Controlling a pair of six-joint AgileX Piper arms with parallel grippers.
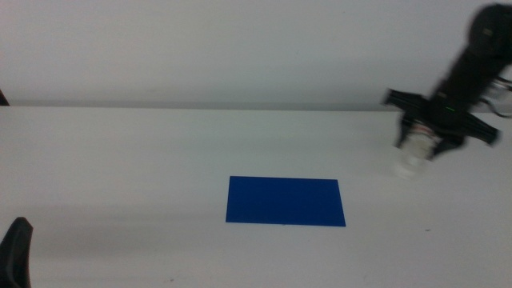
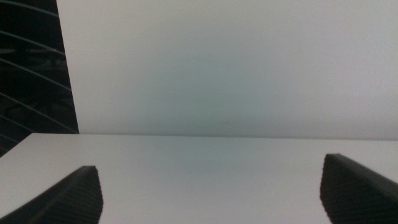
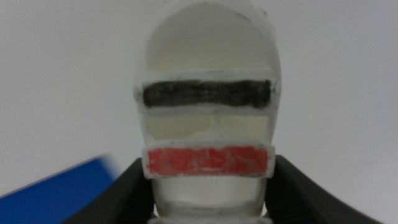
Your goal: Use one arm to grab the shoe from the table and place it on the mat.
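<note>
The white shoe (image 1: 410,157) with a dark strap and a red strap hangs toe-down in my right gripper (image 1: 422,146), above the table (image 1: 120,160) at the right, to the right of the dark-blue mat (image 1: 285,201). In the right wrist view the shoe (image 3: 208,112) fills the middle, with the jaws pressed on both its sides near the heel, and a corner of the mat (image 3: 56,193) shows beside it. My left gripper (image 2: 211,199) is open and empty, low over the table's near left; one jaw tip (image 1: 16,252) shows in the middle view.
The right arm (image 1: 472,64) reaches in from the upper right. A plain white wall stands behind the table's far edge. A dark panel (image 2: 31,68) lies beyond the table's side in the left wrist view.
</note>
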